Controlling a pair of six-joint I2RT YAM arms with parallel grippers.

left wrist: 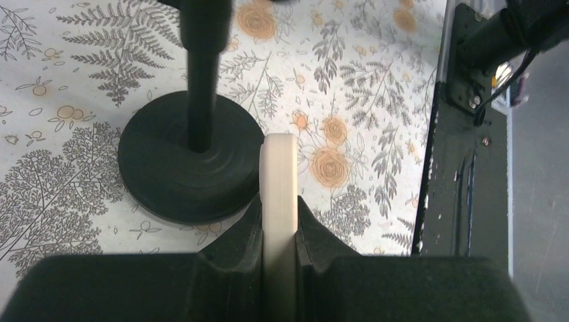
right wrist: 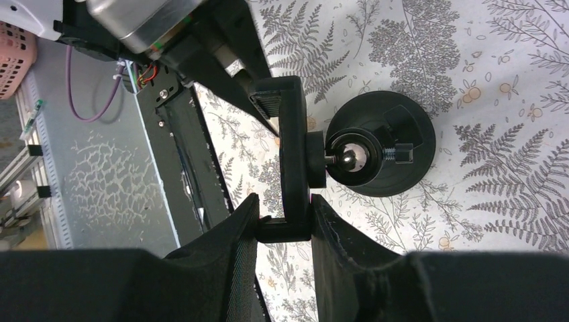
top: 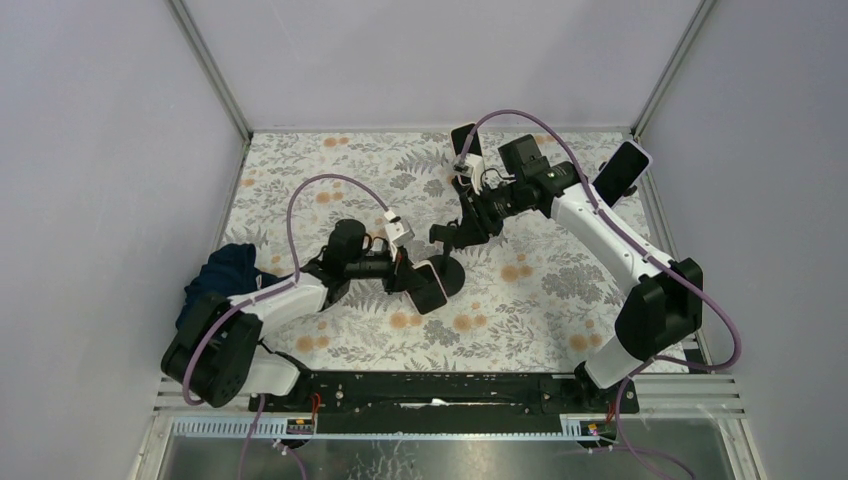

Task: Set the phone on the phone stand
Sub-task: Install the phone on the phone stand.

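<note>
Closest in, the left gripper [left wrist: 279, 218] is clenched on the phone [left wrist: 279, 171]. The left wrist view shows the phone edge-on as a cream strip between the fingers. It hangs low, just beside the round black base [left wrist: 191, 168] of the phone stand, not yet on it. The right gripper [right wrist: 285, 225] pinches the lower end of the stand's cradle [right wrist: 293, 134], which sits on a ball joint above that base.

The step in hand, as I read it, is bringing the phone up to the cradle.
- Lift the phone clear of the base and pole [left wrist: 201, 67] first, since it is close enough to knock them.
- Turn the phone so its flat back faces the cradle plate, then slide it in between the two end lips.
- Let the right gripper hold the cradle firm so the ball joint does not swivel under the push.
- Release the phone only once it is seated.

Counted:
- two arms and two grippers
- one phone in hand
- one stand in the right gripper's hold, made up of one base, one pole and one cradle
- one dark blue cloth [top: 225, 270] at the left of the floral worktop [top: 540, 290]
- one dark slab [top: 620, 172] with a pale rim at the far right, which looks like a phone, though I cannot tell for sure
</note>
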